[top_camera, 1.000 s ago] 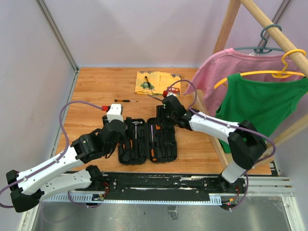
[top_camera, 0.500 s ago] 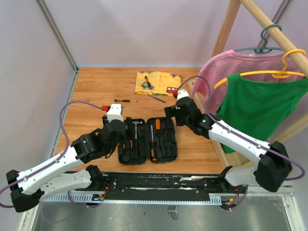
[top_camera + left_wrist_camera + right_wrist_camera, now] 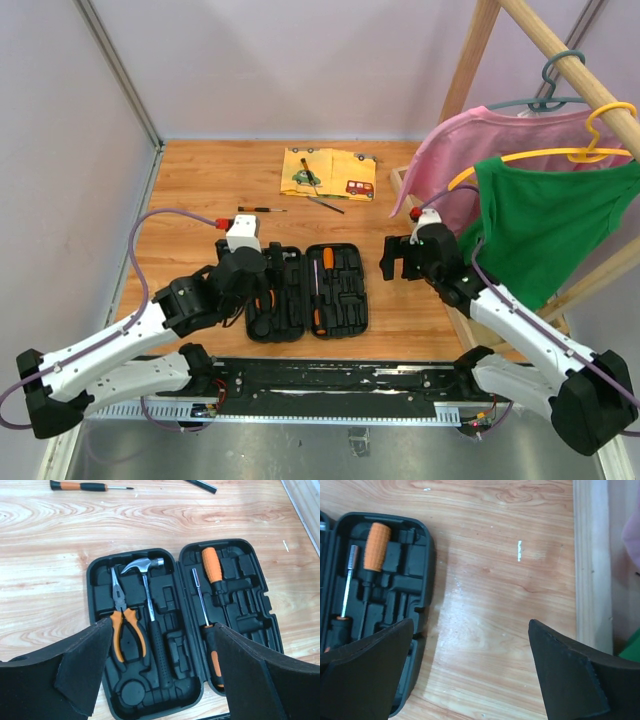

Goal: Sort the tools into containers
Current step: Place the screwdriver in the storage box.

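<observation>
Tool case (image 3: pixel 252 600) open beneath the left gripper (image 3: pixel 160 667), wide apart, empty; right gripper (image 3: pixel 470 672) equally wide, empty, beside it.

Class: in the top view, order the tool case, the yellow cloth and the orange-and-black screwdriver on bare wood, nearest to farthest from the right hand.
1. tool case: just left of the right hand.
2. yellow cloth: farther back.
3. screwdriver: far left, past the case.

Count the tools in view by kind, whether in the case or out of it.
Hammer: 1
Pliers: 1
Screwdrivers: 5 (2 in the case, 3 loose)
Total: 7
</observation>
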